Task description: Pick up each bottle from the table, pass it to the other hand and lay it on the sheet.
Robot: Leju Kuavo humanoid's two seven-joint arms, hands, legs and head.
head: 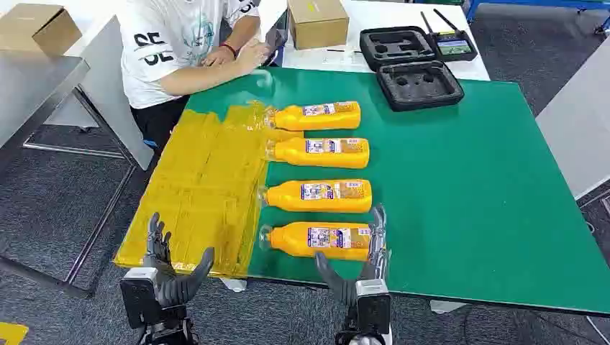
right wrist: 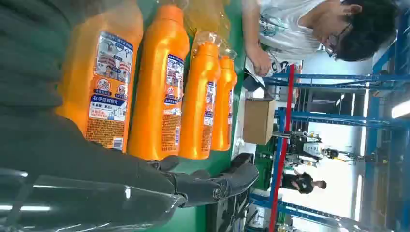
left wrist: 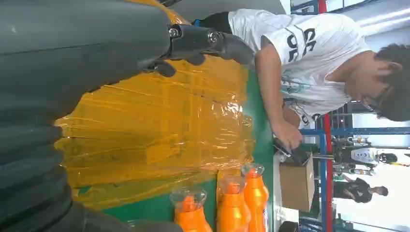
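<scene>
Both hands were spread and empty — whether the right hand (head: pixel 357 262) was touching the nearest bottle (head: pixel 320 239), I cannot tell.

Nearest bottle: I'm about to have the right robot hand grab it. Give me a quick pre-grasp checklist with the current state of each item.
1. Right robot hand empty, fingers apart: ok.
2. Hand lined up with the nearest bottle: not yet, fingers pointing forward and up; contact cannot tell.
3. Bottle lying flat on the green table, apart from the next bottle: ok.
4. Left robot hand empty and ready to receive: ok, open at the near edge of the sheet.
5. Sheet free for laying down: ok; only bottle caps overlap its edge.
6. Person away from the grasp: ok, hands at the far end.
</scene>
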